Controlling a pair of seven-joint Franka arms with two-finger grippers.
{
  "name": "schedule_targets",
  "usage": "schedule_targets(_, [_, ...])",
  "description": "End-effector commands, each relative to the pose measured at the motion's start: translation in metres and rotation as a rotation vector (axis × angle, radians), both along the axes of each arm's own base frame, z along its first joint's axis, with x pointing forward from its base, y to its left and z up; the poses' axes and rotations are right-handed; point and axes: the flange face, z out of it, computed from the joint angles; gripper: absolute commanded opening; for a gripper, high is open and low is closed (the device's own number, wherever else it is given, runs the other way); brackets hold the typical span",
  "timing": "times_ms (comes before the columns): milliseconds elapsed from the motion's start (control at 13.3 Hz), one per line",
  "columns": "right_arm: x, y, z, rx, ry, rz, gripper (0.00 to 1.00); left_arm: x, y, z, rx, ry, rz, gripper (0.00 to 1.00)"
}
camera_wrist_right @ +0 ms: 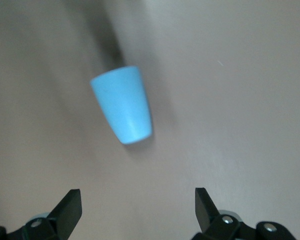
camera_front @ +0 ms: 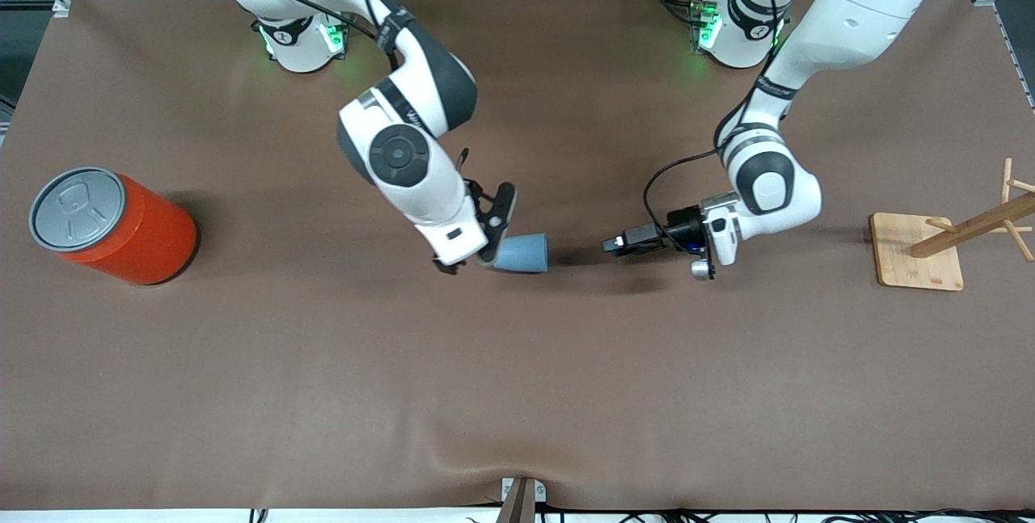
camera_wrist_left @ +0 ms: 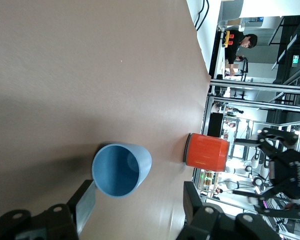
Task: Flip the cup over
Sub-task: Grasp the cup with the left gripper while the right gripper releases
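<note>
Two open tools (camera_front: pixel 485 242) (camera_front: pixel 616 246) flanking cup (camera_front: pixel 521 253)

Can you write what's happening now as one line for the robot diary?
cup: on its side, mid-table, untouched | right gripper: open, near cup's base | left gripper: open, facing cup's mouth | orange can: upright

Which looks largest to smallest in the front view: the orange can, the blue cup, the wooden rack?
1. Orange can.
2. Wooden rack, close in spread, so unsure.
3. Blue cup, clearly smallest, lying on its side.
</note>
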Motion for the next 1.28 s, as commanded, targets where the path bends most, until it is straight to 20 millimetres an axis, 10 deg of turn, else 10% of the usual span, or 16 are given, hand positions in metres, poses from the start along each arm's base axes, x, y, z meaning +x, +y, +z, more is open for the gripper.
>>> schedule_targets(0, [0.004,-0.033,0.011,-0.037,0.015,-0.257,1.00,0.002,-0.029,-0.011,-0.010,0.000,0.007,0.78])
schedule_targets(526, [0.065,-0.171,0.019,-0.160,-0.052,-0.632,1.00,-0.006,-0.065,-0.033,0.018,0.025,0.010,0.74])
schedule_targets(1202, [0.044,-0.315,0.093,-0.194,-0.043,-0.905,1.00,-0.017,-0.103,-0.042,0.019,0.044,0.020,0.60])
